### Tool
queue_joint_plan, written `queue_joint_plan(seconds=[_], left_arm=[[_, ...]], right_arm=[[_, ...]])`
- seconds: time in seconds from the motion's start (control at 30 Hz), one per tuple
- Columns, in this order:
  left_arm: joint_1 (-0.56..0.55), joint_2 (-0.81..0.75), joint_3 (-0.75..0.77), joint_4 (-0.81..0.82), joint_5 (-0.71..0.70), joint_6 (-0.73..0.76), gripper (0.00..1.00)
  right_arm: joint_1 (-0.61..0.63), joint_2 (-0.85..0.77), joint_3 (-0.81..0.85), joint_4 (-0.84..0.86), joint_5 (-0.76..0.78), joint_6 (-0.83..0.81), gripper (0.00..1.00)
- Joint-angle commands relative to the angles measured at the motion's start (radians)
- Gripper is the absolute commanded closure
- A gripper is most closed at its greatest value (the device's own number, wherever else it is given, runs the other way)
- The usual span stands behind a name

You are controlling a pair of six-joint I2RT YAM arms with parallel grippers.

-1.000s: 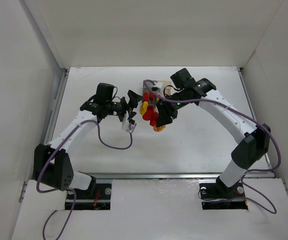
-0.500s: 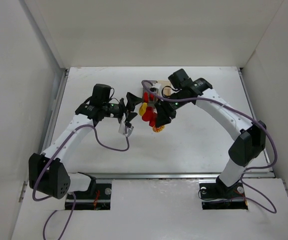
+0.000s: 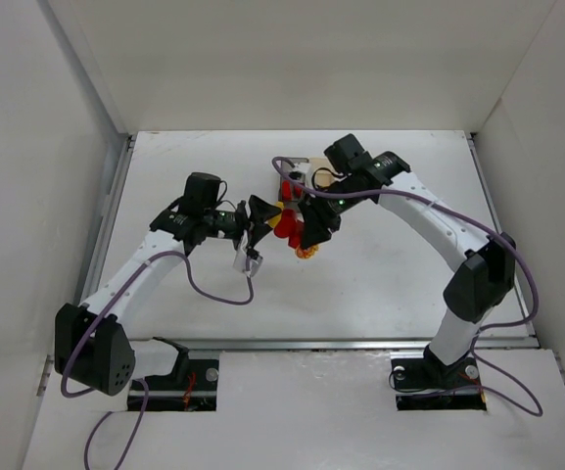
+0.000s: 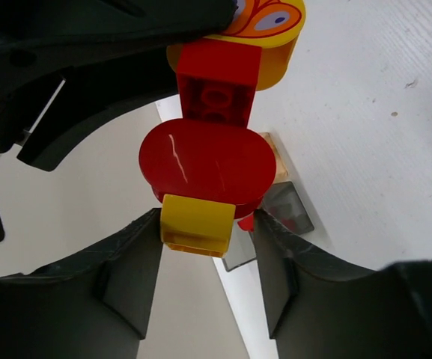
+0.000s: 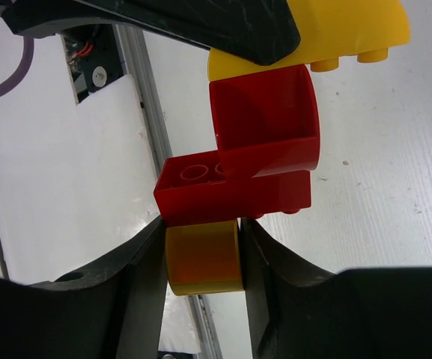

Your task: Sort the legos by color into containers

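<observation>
Left gripper (image 4: pixel 208 228): jaws narrow either side of a small yellow brick (image 4: pixel 197 224) at one end of the stack. One finger touches and a slit shows at the other, so a firm bite cannot be told.
Stack (image 3: pixel 287 223): red and yellow bricks joined, held off the table (image 3: pixel 390 264) between both arms.
Right gripper (image 5: pixel 202 243): clamped on the round yellow brick (image 5: pixel 202 258) at the other end.
Bins (image 4: pixel 289 212): just beyond the stack, on the table, grey beside tan.
Step, judged: splitting the stack. Seat the left pads square on the small brick's flat sides, then peel rather than pull straight, with the right holding firm.
Writing: none legible; only an orange eye-like print on the round brick.
</observation>
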Motion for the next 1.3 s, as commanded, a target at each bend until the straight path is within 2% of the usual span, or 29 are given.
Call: queue_joint_plan(seconds=[0.0,0.03,0.17,0.2,0.3,0.4,0.63,0.83,1.1,1.27], left_arm=[[-0.013,-0.021,-0.006,0.030,0.015,0.950,0.54],[-0.013,-0.021,-0.006,0.030,0.015,0.950,0.58],[-0.013,-0.021,-0.015,0.052,0.002,0.950,0.85],[-0.013,-0.021,-0.024,0.052,0.002,0.950,1.00],[-0.013,-0.031,-0.033,0.052,0.002,0.950,1.00],[-0.013,-0.040,-0.033,0.040,-0.063,0.928,1.00],[0.022,-0.040,-0.082,0.214,-0.214,0.775,1.00],[0.032,-0.049,-0.111,0.239,-0.265,0.724,1.00],[0.032,-0.068,-0.144,0.290,-0.265,0.692,1.00],[0.032,-0.077,-0.165,0.290,-0.265,0.672,1.00]], right_arm=[[0.014,0.003,0.048,0.010,-0.051,-0.013,1.00],[0.014,0.003,0.048,0.010,-0.051,-0.013,1.00],[0.014,0.013,0.059,0.010,-0.060,-0.013,1.00],[0.014,0.013,0.059,0.010,-0.060,-0.013,1.00],[0.014,0.022,0.059,0.010,-0.051,-0.004,1.00],[0.014,0.022,0.015,0.020,0.009,0.022,1.00],[-0.057,0.053,-0.111,0.043,0.046,0.082,1.00],[-0.090,0.042,-0.200,0.087,0.086,0.147,1.00],[-0.141,0.088,-0.254,0.225,0.371,0.369,1.00],[-0.141,0.088,-0.265,0.289,0.414,0.450,1.00]])
